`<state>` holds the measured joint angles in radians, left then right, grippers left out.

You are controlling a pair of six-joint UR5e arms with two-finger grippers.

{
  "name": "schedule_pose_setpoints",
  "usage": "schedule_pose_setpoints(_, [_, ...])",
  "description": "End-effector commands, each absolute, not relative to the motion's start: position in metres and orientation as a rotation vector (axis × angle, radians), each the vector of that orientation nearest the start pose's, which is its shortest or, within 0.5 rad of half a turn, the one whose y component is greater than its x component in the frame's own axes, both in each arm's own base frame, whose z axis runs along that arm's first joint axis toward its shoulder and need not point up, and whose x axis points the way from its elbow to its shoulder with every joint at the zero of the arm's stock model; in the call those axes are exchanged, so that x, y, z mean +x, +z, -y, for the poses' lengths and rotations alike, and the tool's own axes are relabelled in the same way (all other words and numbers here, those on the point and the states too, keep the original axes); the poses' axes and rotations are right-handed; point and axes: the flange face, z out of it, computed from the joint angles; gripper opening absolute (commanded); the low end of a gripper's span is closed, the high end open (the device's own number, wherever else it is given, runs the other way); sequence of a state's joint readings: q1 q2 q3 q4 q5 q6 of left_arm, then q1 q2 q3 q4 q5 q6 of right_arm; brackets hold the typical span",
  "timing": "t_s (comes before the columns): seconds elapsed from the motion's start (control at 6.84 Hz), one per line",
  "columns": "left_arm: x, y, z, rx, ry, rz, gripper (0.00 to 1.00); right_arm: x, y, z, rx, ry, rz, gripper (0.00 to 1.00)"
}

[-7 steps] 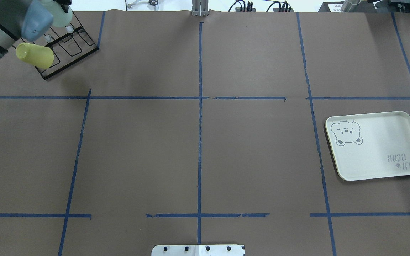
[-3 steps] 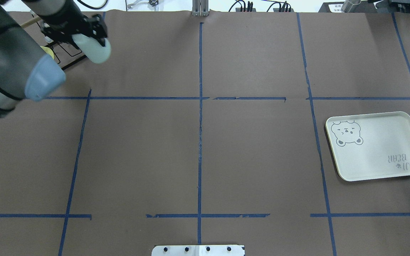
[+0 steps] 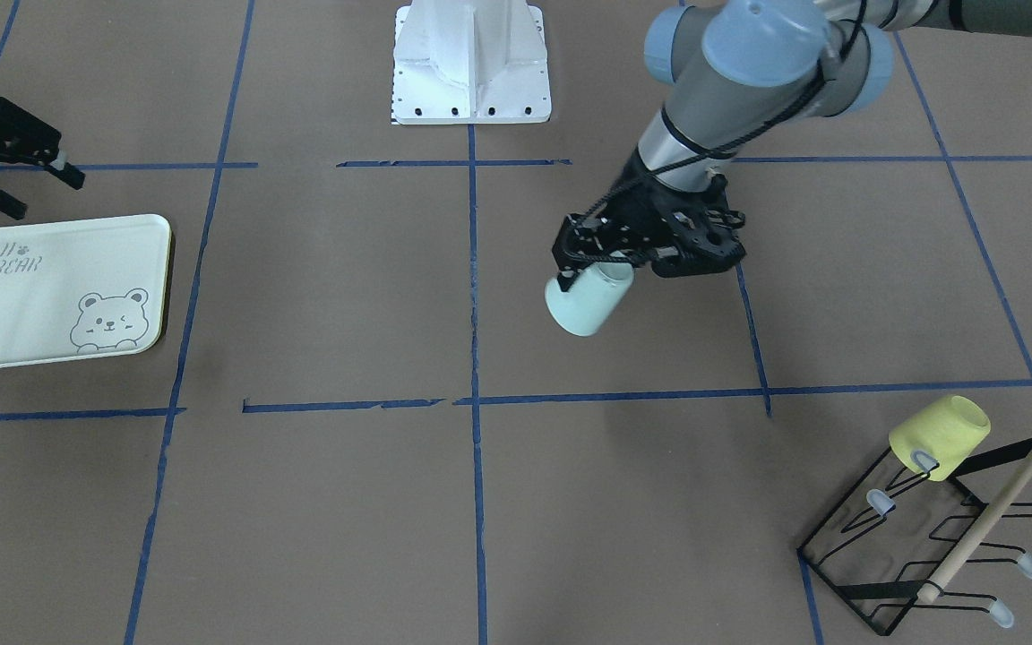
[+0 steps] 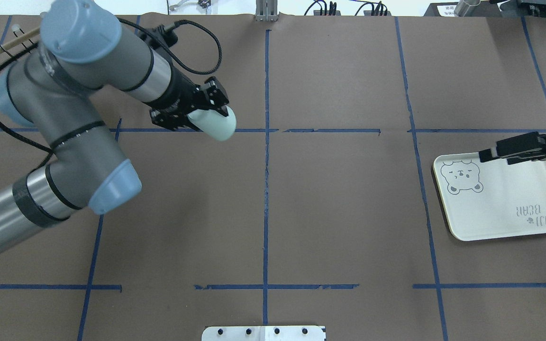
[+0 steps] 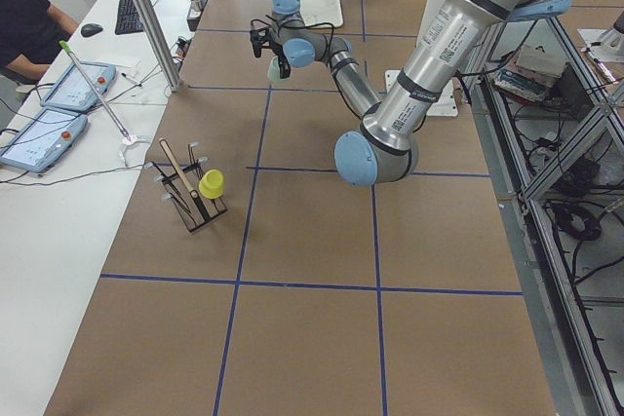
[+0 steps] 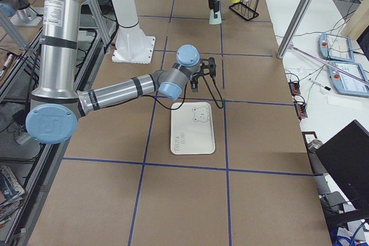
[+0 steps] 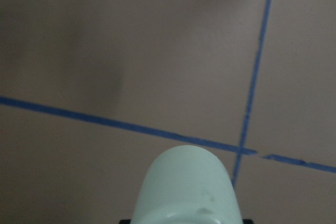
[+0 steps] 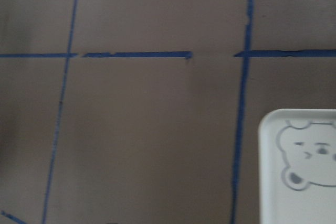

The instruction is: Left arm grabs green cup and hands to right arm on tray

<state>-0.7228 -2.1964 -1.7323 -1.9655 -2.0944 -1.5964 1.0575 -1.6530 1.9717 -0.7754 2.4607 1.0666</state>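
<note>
Well off the brown paper, the green cup [image 4: 215,125] sits clenched in the left gripper [image 4: 196,116], gripped at one end and tilted so that its free end points away from the wrist; in the overhead view it hangs just left of the centre tape line [image 4: 266,189], about over the far cross line. The left wrist view shows only the cup's pale end against paper and tape.

Between the cup and the tray [image 4: 505,208] lies a broad stretch of bare paper, crossed only by blue tape; the tray rests flat near the table's right end, well apart from the cup, its raised rim unbroken and its bear drawing at the inner end.

The right gripper [image 3: 39,192] hangs above the table near the tray, touching nothing; its fingers [image 3: 66,173] are spread apart with nothing between them. The two fixed views disagree on which tray edge it is over, so I cannot tell; its wrist view catches the tray's bear corner at the lower right.

At the far left corner stands the black wire rack [image 3: 910,546] with the yellow cup [image 3: 939,436] hung on a prong, well apart from the left arm's gripper; the white robot base [image 3: 471,63] stands at the near edge on the centre line.
</note>
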Motion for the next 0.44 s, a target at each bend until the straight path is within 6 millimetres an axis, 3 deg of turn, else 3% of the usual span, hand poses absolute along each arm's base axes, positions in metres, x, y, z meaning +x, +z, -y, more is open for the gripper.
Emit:
schedule_pose_setpoints(0.0, [0.458, 0.147, 0.427, -0.096, -0.354, -1.527, 0.07, -0.216, 0.313, 0.401, 0.049, 0.054, 1.511, 1.0])
schedule_pose_setpoints(0.15, [0.447, 0.139, 0.409, -0.152, -0.355, -1.755, 0.07, -0.236, 0.28, 0.39, -0.004, 0.074, 1.609, 1.0])
schedule_pose_setpoints(0.29, [0.45, 0.159, 0.394, -0.214, -0.334, -1.937, 0.07, -0.256, 0.263, 0.369, -0.03, 0.076, 1.725, 1.0])
